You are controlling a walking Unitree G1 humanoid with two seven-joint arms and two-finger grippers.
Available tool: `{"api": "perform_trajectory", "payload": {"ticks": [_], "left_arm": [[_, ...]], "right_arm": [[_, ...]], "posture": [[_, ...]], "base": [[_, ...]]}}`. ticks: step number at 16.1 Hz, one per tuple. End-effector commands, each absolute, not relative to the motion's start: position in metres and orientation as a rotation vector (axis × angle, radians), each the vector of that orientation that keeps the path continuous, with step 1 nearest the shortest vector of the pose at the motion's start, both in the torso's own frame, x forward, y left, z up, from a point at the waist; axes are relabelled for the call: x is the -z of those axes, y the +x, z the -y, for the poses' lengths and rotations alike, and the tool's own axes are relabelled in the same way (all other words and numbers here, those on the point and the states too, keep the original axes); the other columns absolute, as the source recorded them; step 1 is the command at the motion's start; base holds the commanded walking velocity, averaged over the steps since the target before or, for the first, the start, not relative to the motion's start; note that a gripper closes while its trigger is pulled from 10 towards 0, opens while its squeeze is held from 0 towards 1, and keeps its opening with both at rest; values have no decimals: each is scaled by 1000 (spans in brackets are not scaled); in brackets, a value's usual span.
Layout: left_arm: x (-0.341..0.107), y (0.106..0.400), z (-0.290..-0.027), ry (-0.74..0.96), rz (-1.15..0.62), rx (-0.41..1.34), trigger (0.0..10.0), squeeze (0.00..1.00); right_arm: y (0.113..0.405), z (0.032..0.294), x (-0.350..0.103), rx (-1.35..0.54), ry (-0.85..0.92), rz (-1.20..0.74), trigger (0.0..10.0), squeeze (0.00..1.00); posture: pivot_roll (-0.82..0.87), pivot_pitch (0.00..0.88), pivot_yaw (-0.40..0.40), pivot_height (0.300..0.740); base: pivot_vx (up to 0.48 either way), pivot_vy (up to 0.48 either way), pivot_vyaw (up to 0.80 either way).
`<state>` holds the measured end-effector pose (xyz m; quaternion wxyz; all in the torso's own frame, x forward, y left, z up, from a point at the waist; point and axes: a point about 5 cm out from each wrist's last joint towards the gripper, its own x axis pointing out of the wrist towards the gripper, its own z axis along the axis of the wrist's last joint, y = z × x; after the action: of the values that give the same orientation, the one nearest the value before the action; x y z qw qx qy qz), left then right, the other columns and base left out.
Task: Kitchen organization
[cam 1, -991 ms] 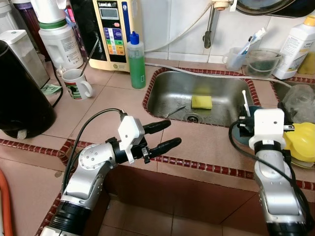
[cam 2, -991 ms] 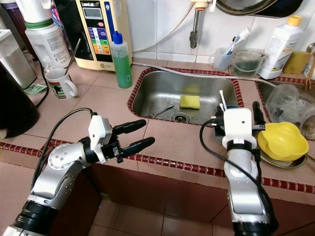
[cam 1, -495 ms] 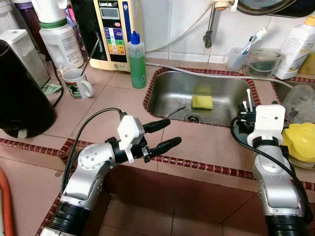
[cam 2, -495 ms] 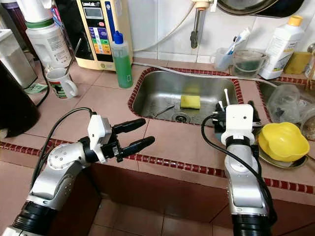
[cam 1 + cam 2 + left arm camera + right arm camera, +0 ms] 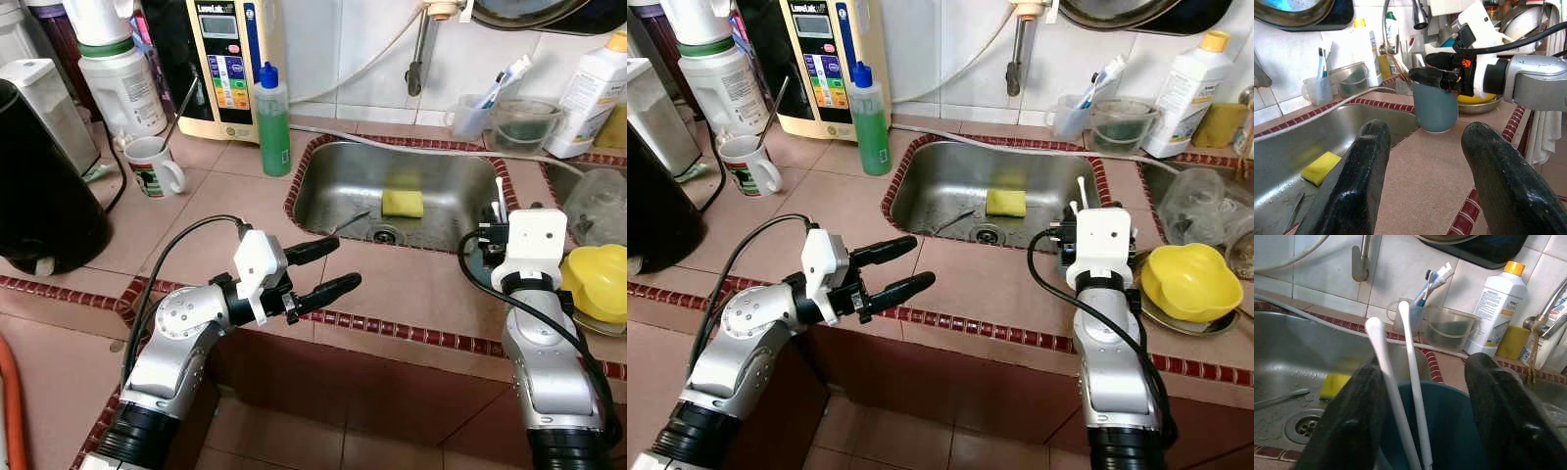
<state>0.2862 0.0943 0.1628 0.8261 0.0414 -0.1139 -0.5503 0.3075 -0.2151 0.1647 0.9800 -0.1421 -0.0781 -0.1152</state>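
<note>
A dark teal cup (image 5: 1436,110) stands at the sink's right edge on the tiled counter (image 5: 235,211). Two white utensil handles (image 5: 1411,362) stick up out of it. My right gripper (image 5: 1425,367) is shut on the cup, one black finger (image 5: 1359,421) on each side of its rim. My left gripper (image 5: 348,262) hovers open over the counter's front edge, pointing right toward the cup, with nothing between its fingers. A yellow sponge (image 5: 402,203) lies in the steel sink (image 5: 333,196).
A yellow bowl (image 5: 598,279) on a plate sits just right of the cup. A green bottle (image 5: 272,122), a mug (image 5: 152,166) and a black appliance (image 5: 39,196) stand at the left. A toothbrush cup (image 5: 470,116) and a white bottle (image 5: 586,93) line the back wall.
My right gripper has barely moved, still holding the cup with its white utensils along. The left arm has not moved.
</note>
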Motion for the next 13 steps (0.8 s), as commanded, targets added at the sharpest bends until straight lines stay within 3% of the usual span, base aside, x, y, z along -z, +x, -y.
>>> {"api": "perform_trajectory", "payload": {"ticks": [1, 13], "left_arm": [[-166, 285, -94, 99, 253, 1181, 10000, 0], [-167, 287, -95, 89, 258, 1159, 10000, 0]], "right_arm": [[307, 218, -165, 239, -290, 157, 0, 0], [308, 217, -171, 258, -343, 187, 0, 0]], "posture": [[-128, 24, 49, 740], [-127, 34, 40, 740]], "base": [[0, 0, 0], [0, 0, 0]]}}
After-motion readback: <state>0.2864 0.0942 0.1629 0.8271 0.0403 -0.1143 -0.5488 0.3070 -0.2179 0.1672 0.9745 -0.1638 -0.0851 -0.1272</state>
